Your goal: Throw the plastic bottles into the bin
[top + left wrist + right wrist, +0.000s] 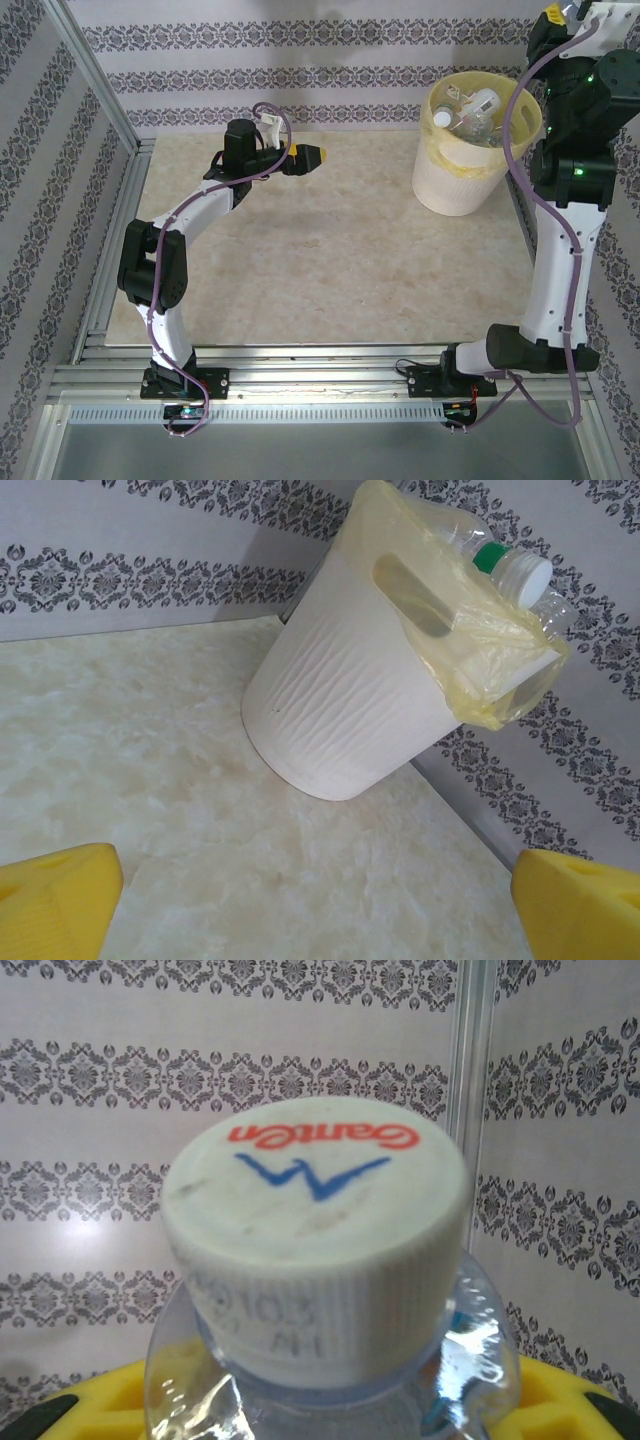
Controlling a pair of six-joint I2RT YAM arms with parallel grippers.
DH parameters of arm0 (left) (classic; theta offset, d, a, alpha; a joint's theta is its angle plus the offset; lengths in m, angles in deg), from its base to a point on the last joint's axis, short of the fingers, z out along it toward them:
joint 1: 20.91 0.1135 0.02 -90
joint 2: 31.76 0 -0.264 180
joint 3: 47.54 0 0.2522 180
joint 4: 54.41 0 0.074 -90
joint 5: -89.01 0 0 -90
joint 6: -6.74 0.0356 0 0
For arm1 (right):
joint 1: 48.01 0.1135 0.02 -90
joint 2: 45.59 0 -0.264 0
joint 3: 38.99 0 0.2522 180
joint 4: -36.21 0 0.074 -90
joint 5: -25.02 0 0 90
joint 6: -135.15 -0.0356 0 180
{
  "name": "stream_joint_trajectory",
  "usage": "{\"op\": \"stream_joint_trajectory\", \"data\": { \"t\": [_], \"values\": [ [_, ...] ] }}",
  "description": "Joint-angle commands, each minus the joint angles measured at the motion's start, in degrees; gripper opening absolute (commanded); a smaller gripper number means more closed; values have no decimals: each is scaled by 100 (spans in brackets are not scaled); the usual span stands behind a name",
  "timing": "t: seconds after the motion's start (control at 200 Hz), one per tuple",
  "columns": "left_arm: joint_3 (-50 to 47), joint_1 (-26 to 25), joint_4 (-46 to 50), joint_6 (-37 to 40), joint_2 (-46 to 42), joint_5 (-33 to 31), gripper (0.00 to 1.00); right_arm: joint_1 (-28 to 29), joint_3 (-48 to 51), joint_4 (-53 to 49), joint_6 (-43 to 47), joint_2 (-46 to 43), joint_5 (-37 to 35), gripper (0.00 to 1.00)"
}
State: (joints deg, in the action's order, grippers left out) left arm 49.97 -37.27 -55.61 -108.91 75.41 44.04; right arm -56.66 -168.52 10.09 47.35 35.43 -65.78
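Plastic bottles [475, 112] already sit in the bin [440, 185], far right of the desk [330, 260]. Right fingers [565, 1405] pinch one more clear bottle [315, 1250] up beside it; left fingers [55, 900] spread wide. Letting go before it's over the opening probably means a miss.

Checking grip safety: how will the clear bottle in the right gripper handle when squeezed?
Probably light: the bottle looks clear, with no liquid seen near its neck. Its thin, glossy wall likely buckles under pressure and may slip.
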Motion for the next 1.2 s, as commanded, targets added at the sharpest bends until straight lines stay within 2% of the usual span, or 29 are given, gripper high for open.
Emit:
{"op": "stream_joint_trajectory", "data": {
  "t": [0.0,0.15,0.185,0.335,0.4,0.45,0.59,0.709,0.874,1.194],
  "values": [
    [-12,68,-337,-57,35,-65,100,-126,-110,295,134,201,27,39],
    [7,95,-328,-87,95,-103,100,-387,199,190,-262,527,-112,43],
    [24,102,-328,-110,123,-105,100,-443,276,89,-368,644,-194,49],
    [145,136,-361,-235,274,-83,100,-605,667,-615,-730,1087,-246,90],
    [217,164,-365,-318,347,-74,100,-643,735,-1060,-825,1249,-149,98],
    [271,185,-360,-374,399,-86,100,-647,893,-1149,-869,1187,-123,98],
    [370,253,-253,-393,432,-118,100,-661,1770,-426,-800,651,-179,98],
    [402,259,-215,-380,429,-118,100,-680,1593,-807,-653,551,-140,98],
    [419,268,-214,-397,427,-155,100,-716,1700,-809,-778,229,-30,98],
    [129,396,-401,-310,169,-346,100,-718,1280,-1545,-1009,-130,674,98]
  ]
}}
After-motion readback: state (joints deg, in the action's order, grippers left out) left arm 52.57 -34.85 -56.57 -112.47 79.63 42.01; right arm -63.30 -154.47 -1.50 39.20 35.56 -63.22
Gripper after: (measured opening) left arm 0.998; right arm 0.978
